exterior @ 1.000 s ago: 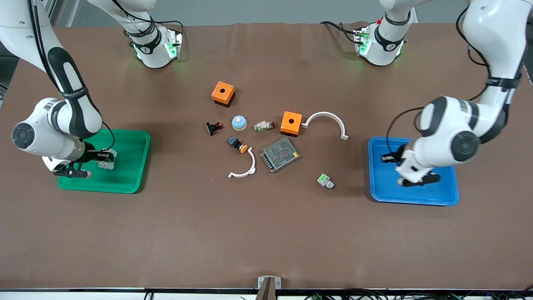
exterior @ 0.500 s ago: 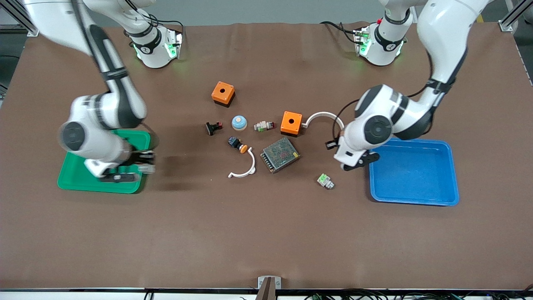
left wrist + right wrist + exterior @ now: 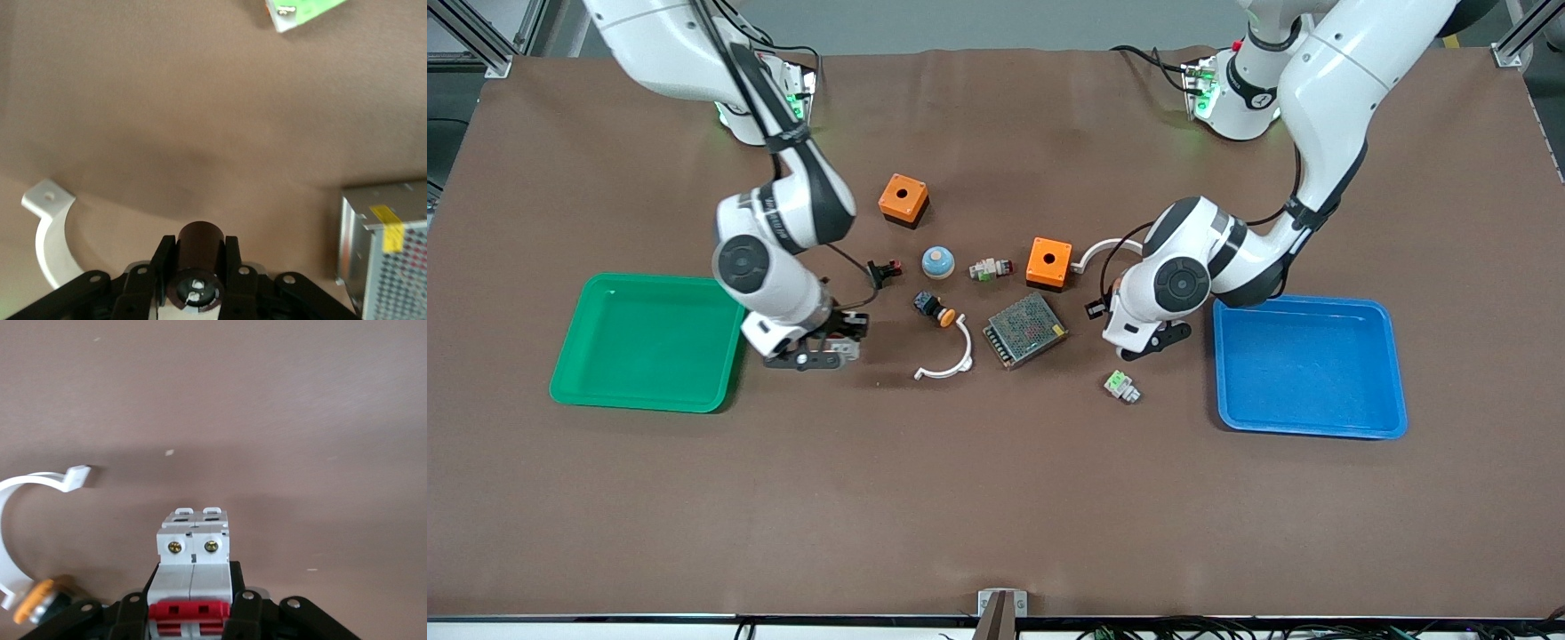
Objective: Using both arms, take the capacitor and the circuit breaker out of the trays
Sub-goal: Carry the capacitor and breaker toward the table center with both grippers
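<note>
1. I see the right gripper point(image 3: 838, 343) closed on the breaker point(image 3: 192, 565), in the air over bare worktop point(image 3: 996, 498), between the green tray point(image 3: 578, 384) and the white clamp point(image 3: 947, 357).
2. The left gripper point(image 3: 1138, 331) is clamped on the capacitor point(image 3: 198, 256), over the worktop between the metal power supply point(image 3: 1025, 330) and the blue tray point(image 3: 1232, 409), near the green connector point(image 3: 1121, 386).
</note>
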`<move>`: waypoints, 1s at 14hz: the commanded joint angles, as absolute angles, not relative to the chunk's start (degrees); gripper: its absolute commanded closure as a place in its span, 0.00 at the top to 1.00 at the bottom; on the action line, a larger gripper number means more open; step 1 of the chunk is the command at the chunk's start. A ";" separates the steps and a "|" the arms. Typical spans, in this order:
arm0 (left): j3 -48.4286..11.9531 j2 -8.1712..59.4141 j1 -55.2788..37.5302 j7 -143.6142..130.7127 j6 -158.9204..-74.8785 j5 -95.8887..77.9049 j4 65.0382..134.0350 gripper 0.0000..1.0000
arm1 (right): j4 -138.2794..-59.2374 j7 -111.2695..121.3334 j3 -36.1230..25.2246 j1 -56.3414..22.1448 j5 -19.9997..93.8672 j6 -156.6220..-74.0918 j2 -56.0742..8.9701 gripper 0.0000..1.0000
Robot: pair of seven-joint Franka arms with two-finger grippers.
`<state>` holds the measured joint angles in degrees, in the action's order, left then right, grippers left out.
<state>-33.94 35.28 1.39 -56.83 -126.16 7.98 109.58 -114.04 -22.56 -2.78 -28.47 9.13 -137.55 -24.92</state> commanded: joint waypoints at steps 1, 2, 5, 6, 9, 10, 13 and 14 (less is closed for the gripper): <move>-33.49 35.85 1.67 -58.27 -126.74 11.07 109.16 0.14 | -110.31 -27.32 -3.69 -31.11 9.23 -138.08 -28.64 0.00; -32.44 36.21 1.50 -58.27 -127.17 13.42 109.16 0.17 | -109.43 -28.47 -3.69 -31.81 9.14 -138.16 -29.61 0.00; -32.26 36.91 1.41 -59.06 -128.76 14.77 108.99 0.45 | -107.06 -32.07 -3.87 -33.66 8.88 -138.25 -32.42 0.00; -32.26 36.65 1.58 -59.06 -128.76 14.85 108.98 0.65 | -106.79 -32.86 -3.87 -34.10 8.27 -138.34 -33.13 0.00; -32.26 34.90 2.11 -59.33 -128.23 14.85 106.18 1.00 | -106.70 -33.57 -3.87 -34.45 7.47 -140.10 -33.92 0.00; -32.17 33.67 2.20 -59.07 -127.80 14.85 104.52 1.00 | -106.70 -33.57 -3.95 -34.45 7.47 -140.10 -34.19 0.02; -32.34 29.81 4.83 -57.40 -126.04 15.12 99.16 1.00 | -106.26 -33.84 -3.96 -33.75 7.65 -139.48 -34.10 1.00; -32.26 28.49 4.83 -55.74 -125.25 15.03 97.05 1.00 | -105.48 -33.84 -4.04 -33.40 7.65 -139.13 -33.84 1.00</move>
